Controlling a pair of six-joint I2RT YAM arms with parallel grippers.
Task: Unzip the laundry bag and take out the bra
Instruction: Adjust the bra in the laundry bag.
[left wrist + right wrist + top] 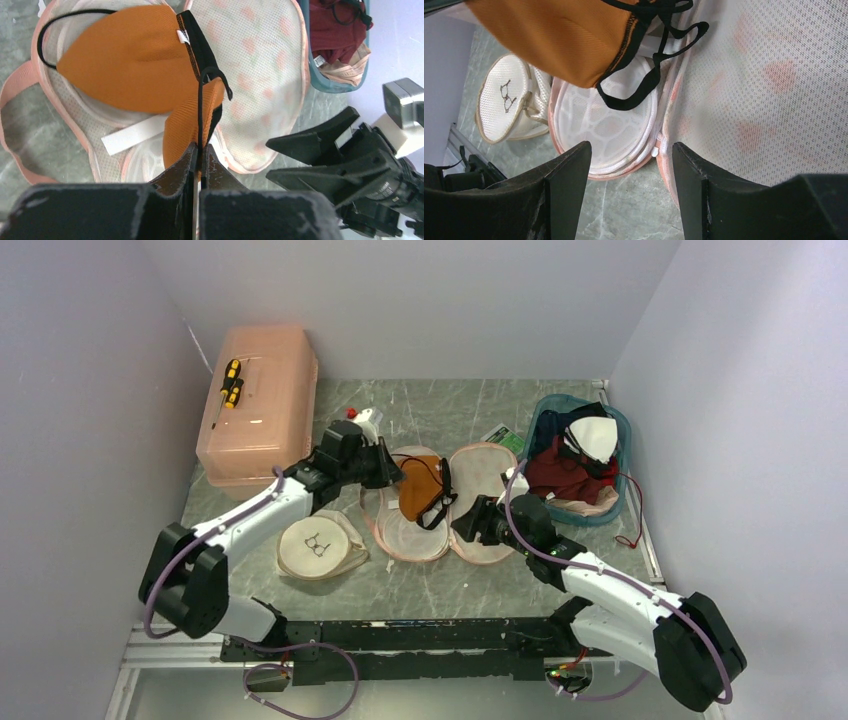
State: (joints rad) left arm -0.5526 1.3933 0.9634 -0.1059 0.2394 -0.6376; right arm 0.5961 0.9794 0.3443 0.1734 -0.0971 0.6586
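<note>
Left wrist alone shows left tool (200, 151) pinching black strap (200, 110).

My left arm (250, 520) and right arm (610, 585): white shells, black joints, lilac cables (147, 605) alongside; scuffed black fingers (176, 175) at six o'clock on my wrist views.

Left arm (255, 512) flanks laundry bag (318, 548); nearside seems free.

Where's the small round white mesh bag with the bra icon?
Top view, table's left half: the white mesh bag lies icon-up, just left of the open pink-rimmed mesh case holding the orange bra.
</note>
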